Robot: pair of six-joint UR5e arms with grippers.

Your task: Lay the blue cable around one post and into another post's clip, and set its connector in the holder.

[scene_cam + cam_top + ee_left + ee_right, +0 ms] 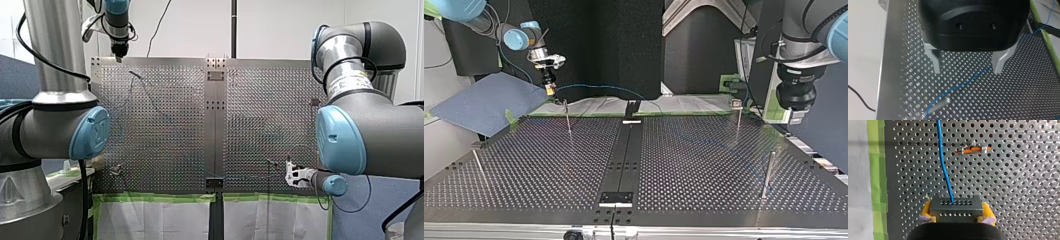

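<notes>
My right gripper (957,213), with yellow pads, is shut on a grey perforated connector (955,205). The blue cable (944,170) leaves the connector and runs ahead over the plate, past a small post top with an orange clip (972,150). In the top view this gripper (549,88) hangs above the far left post (567,117), and the cable (599,86) arcs away to the right. My left gripper (967,68) hovers open over the plate. The cable (965,83) crosses beneath it and passes a metal post (941,105).
Thin posts stand on the perforated table (524,165) at the top view's far right (738,119), near right (768,174) and near left (479,167). A dark rail (624,160) with small brackets runs down the middle. Green tape (876,170) edges the plate.
</notes>
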